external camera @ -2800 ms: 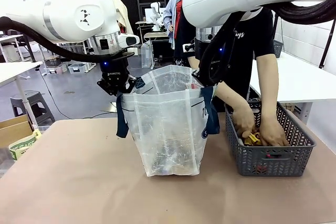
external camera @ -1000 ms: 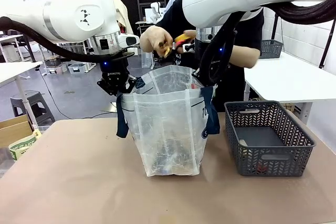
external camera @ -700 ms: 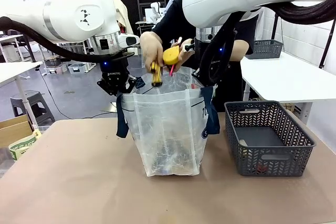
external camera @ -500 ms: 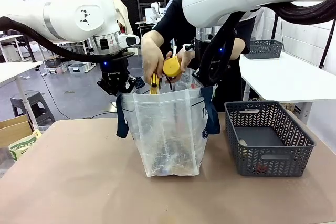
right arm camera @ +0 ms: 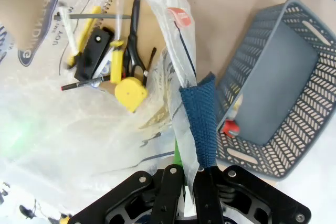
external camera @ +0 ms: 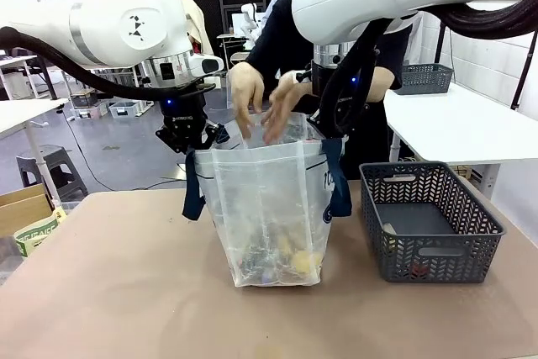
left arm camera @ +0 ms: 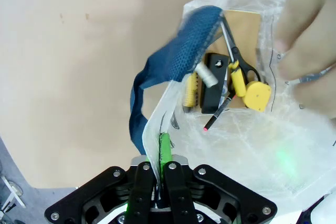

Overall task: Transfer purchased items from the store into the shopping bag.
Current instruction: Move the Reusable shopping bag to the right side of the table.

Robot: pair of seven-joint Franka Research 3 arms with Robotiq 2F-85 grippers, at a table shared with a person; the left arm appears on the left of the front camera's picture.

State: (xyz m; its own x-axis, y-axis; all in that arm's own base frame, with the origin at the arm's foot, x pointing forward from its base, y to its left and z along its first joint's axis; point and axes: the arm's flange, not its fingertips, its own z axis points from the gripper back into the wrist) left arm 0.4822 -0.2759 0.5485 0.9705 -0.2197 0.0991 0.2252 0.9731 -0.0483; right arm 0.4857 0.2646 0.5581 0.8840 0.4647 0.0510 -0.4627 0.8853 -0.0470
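Over the table (external camera: 101, 292), left claw (left arm camera: 160, 153) and right claw (right arm camera: 185, 170) point downward, each clamped on the shopping bag (external camera: 269, 199).

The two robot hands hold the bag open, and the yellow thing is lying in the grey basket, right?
Not quite. The left gripper and right gripper do hold the bag open, but the yellow thing lies on the bag's bottom, not in the basket. The right wrist view shows it.

Tan table (external camera: 109, 292) with the upright shopping bag (external camera: 261, 199) and, just beside it, a dark grey lattice basket (external camera: 429, 262)
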